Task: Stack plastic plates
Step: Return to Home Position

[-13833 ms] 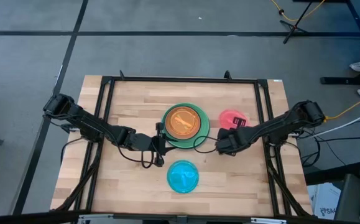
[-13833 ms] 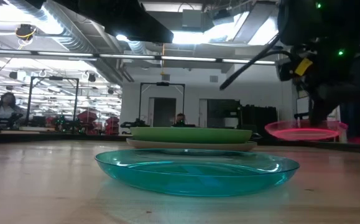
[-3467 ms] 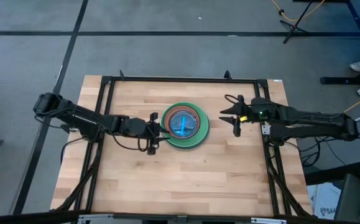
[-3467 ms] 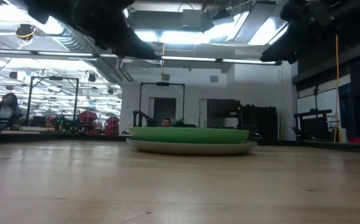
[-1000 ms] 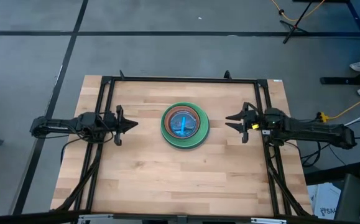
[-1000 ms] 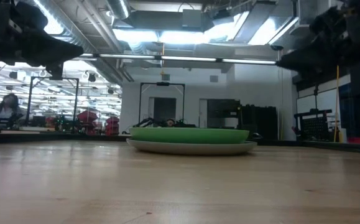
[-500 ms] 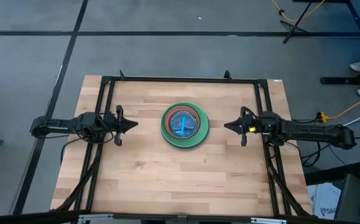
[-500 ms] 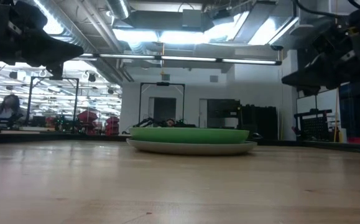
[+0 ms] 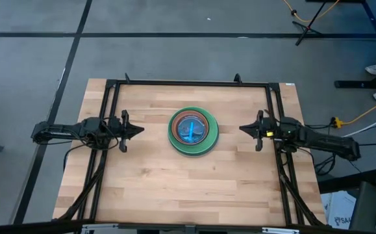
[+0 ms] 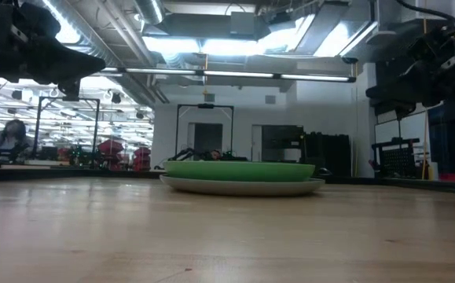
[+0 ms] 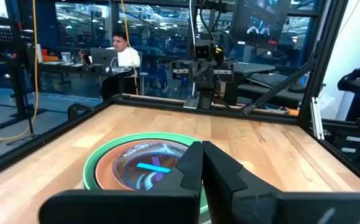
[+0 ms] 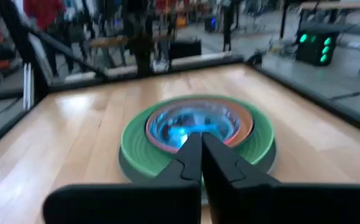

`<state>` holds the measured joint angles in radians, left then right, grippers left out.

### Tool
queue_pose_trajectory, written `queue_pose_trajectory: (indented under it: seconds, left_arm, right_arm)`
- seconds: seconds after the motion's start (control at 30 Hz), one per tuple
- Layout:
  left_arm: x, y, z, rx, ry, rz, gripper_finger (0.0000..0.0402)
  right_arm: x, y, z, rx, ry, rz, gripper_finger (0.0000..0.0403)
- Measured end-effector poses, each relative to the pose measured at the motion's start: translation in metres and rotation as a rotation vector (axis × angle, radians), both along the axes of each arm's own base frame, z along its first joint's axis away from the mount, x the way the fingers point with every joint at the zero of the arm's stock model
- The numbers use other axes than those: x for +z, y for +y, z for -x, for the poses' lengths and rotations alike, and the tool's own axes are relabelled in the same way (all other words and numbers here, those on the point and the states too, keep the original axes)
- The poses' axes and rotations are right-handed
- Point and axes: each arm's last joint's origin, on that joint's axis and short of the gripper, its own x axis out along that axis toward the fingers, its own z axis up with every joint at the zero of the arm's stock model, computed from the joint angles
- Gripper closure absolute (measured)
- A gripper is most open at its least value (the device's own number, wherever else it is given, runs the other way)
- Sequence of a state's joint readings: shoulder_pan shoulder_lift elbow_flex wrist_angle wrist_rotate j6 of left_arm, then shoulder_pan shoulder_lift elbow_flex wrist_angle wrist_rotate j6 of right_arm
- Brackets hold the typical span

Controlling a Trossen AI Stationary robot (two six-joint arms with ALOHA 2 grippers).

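While both arms sit out at opposite sides of the table (image 9: 175, 188), the plastic plates (image 9: 193, 131) are in one stack near the middle. From above the light green plate (image 9: 172, 133) is the widest ring, translucent blue plate (image 9: 190, 129) on top; low down you can see a grey plate (image 10: 243, 186) under the green. Left gripper (image 9: 141, 129) and right gripper (image 9: 241, 128) point at the stack, well apart from it, fingers pressed together, empty.

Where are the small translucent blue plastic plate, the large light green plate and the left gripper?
small translucent blue plastic plate (image 9: 191, 130): high view, its centre.
large light green plate (image 10: 243, 170): low view, its side rim.
left gripper (image 9: 140, 129): high view, its shut fingertips.
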<state>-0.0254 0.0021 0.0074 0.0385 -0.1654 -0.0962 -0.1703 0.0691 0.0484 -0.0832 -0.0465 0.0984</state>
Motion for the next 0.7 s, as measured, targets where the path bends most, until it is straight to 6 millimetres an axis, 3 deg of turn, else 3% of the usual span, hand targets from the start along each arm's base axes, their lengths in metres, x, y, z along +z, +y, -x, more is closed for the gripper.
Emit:
queue_pose_trajectory:
  seconds: [0.13,0.7]
  left_arm:
    - [0.0000,0.0001,0.0000,0.005,-0.001,0.006,0.0398]
    - [0.0007,0.0003,0.0000,0.008,-0.011,0.033,0.0398]
  right_arm:
    - [0.0042,0.0002,0.0039,-0.018,-0.076,0.007,0.0398]
    - [-0.0006,-0.0025,0.0004,-0.090,-0.108,-0.006,0.0398]
